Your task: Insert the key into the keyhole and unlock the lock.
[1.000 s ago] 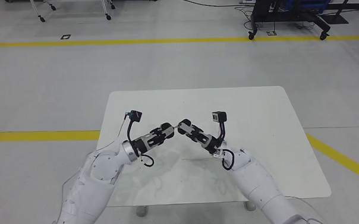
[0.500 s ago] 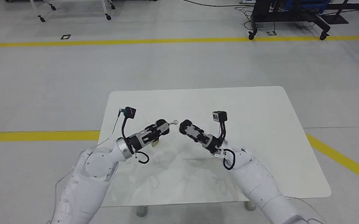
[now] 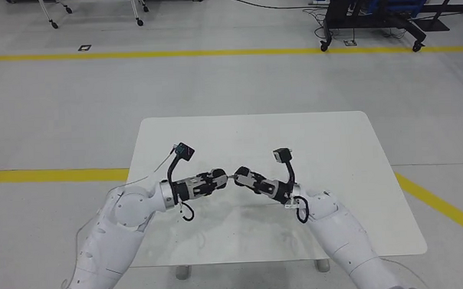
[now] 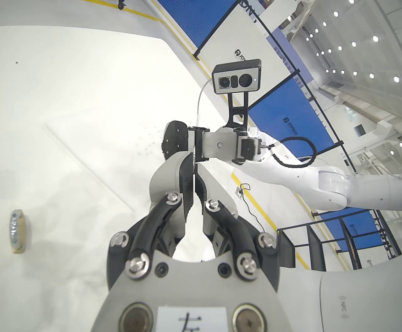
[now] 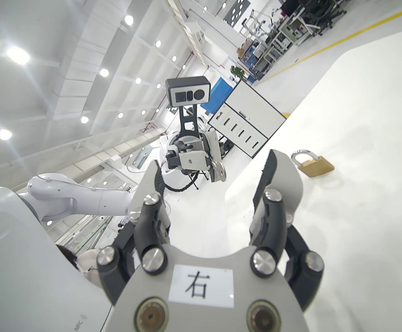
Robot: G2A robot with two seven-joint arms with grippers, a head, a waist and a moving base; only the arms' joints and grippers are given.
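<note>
Left claw (image 4: 192, 171) was clamped on the key (image 5: 220, 172), whose round silver end stuck out past the fingers, held up off the desk (image 5: 351, 119). Right claw (image 5: 213, 165) faced it just beside, tip to tip, with its fingers spread apart and nothing between them. The brass padlock (image 5: 315, 165) lay flat on the desk near both claws, untouched.

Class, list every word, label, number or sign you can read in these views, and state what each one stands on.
"左": white label on the base of the left tool.
"右": matching label on the base of the right tool.
"NFC": white arm shell.
Blue panels: a brand logo, not copied here.
Padlock: no readable print.
</note>
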